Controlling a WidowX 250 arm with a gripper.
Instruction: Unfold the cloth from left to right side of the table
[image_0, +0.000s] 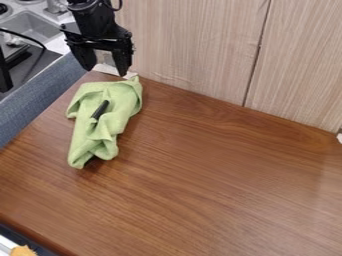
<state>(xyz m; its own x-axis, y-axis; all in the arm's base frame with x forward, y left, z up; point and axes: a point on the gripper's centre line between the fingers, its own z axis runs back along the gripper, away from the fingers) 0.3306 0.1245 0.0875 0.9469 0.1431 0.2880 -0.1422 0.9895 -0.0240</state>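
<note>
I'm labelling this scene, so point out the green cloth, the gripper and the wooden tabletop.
Green cloth (119, 111): camera view, on its crumpled middle.
Gripper (105, 72): camera view, midway between its fingertips.
Wooden tabletop (214, 175): camera view, on bare surface.

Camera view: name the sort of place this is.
Probably a robot test bench with a mock kitchen: a metal sink at the upper left, a wooden table, and a robot gripper above it.

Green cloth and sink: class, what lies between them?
In the camera view, a blue-grey strip and some wooden tabletop lie between cloth and sink.
</note>
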